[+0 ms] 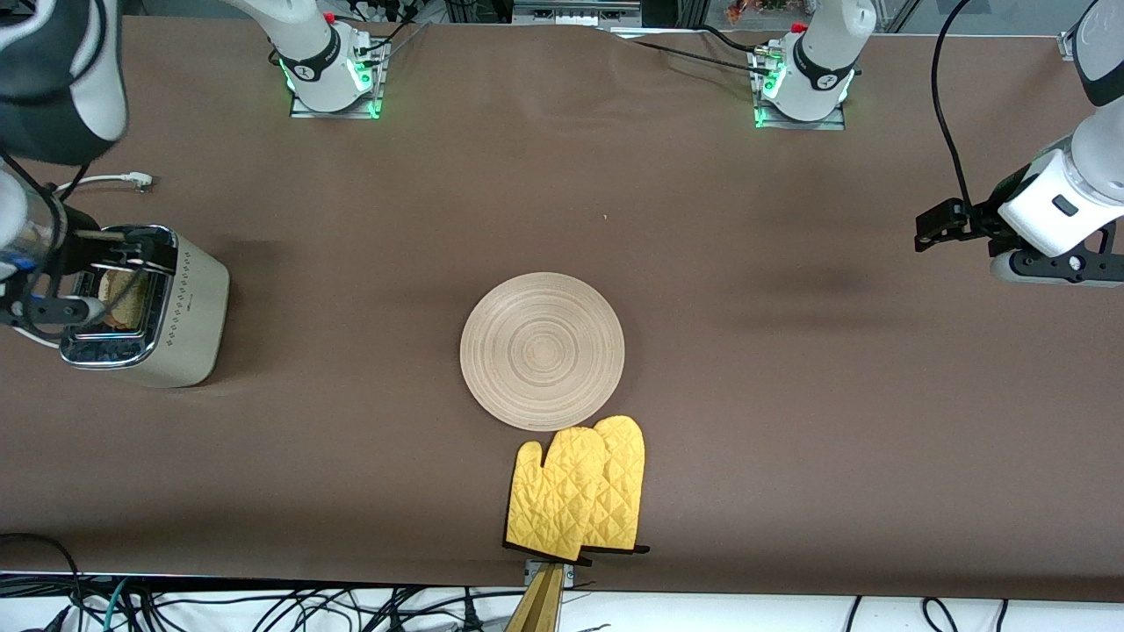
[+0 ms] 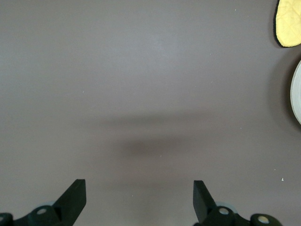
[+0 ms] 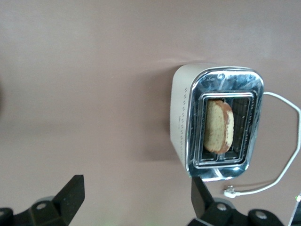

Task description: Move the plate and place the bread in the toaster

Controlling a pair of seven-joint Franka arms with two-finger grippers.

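The cream-white toaster point(image 1: 180, 320) stands at the right arm's end of the table. The bread point(image 1: 123, 298) sits upright in one of its slots, also seen in the right wrist view as a brown-crusted slice point(image 3: 217, 126) inside the chrome top point(image 3: 225, 80). My right gripper point(image 1: 92, 274) hangs open above the toaster with nothing between its fingers. The pale wooden plate point(image 1: 543, 349) lies bare at the table's middle. At the left arm's end my left gripper point(image 1: 988, 246) waits open over bare table point(image 2: 141, 94).
Two yellow oven mitts point(image 1: 580, 491) lie just nearer the front camera than the plate, touching its rim. The toaster's white cord point(image 1: 114, 180) trails toward the robots' bases. A plate edge point(image 2: 297, 94) and a mitt tip point(image 2: 289, 23) show in the left wrist view.
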